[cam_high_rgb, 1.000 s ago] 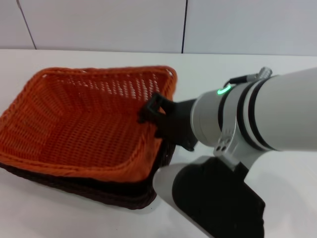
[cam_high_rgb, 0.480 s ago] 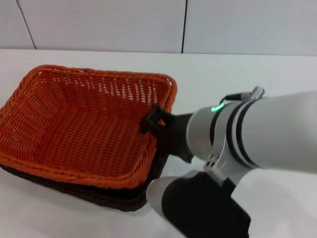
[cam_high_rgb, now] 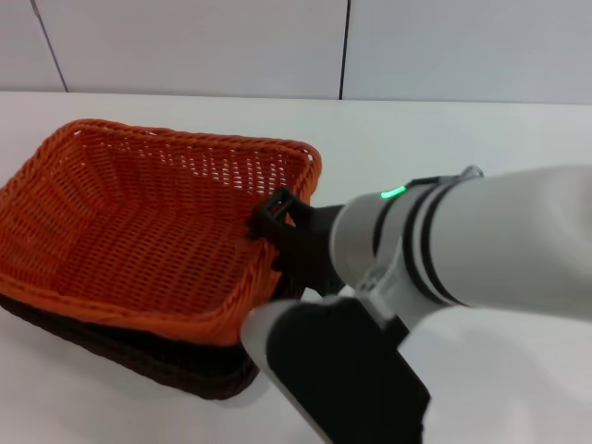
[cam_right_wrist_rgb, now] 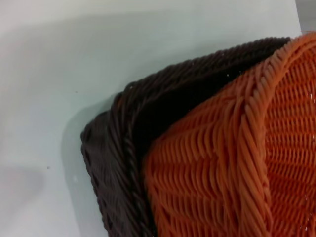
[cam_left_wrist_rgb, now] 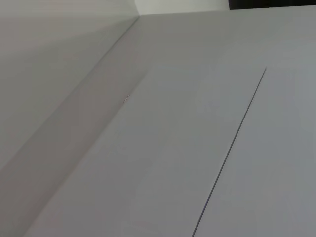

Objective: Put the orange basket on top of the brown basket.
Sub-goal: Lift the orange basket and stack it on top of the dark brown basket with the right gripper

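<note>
The orange basket (cam_high_rgb: 139,240) rests tilted inside the brown basket (cam_high_rgb: 148,359) on the left half of the white table; only the brown basket's near edge and right corner show beneath it. My right gripper (cam_high_rgb: 276,220) is at the orange basket's right rim, shut on that rim, with one black finger showing inside the basket. The right wrist view shows the orange weave (cam_right_wrist_rgb: 237,163) sitting inside the brown rim (cam_right_wrist_rgb: 123,143) at one corner. My left gripper is out of view; its wrist view shows only bare white surface.
The white table (cam_high_rgb: 444,139) stretches behind and to the right of the baskets. A white panelled wall (cam_high_rgb: 185,46) stands along the table's far edge. My right arm's large white body (cam_high_rgb: 481,250) covers the near right of the table.
The orange basket is still tilted in the brown basket. My right gripper and both baskets have shifted a little to the left.
</note>
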You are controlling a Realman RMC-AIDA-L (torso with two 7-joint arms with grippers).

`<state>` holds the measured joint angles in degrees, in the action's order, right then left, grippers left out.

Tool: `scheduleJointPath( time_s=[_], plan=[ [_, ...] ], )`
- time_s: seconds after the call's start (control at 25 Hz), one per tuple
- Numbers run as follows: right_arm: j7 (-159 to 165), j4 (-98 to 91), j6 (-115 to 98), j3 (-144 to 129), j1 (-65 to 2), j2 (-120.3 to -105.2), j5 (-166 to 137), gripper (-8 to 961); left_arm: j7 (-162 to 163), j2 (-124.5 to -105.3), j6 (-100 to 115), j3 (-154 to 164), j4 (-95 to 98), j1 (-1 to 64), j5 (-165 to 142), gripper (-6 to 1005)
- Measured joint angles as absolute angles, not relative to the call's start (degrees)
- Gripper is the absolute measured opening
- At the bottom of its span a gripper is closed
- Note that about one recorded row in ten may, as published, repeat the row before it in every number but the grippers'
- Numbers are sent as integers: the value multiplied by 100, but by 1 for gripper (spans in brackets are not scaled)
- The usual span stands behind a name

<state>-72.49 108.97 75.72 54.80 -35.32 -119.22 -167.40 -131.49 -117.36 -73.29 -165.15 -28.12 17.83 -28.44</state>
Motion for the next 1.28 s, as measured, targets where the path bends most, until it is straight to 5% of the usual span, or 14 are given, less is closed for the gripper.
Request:
scheduleJointPath(
  time_s=[1.28],
  plan=[
    [-7718, 10202, 5873, 4928, -2776, -11891, -16763, 368, -13091, -11758, -7693, -16515, -2741, 1676, -2847, 660]
  ],
)
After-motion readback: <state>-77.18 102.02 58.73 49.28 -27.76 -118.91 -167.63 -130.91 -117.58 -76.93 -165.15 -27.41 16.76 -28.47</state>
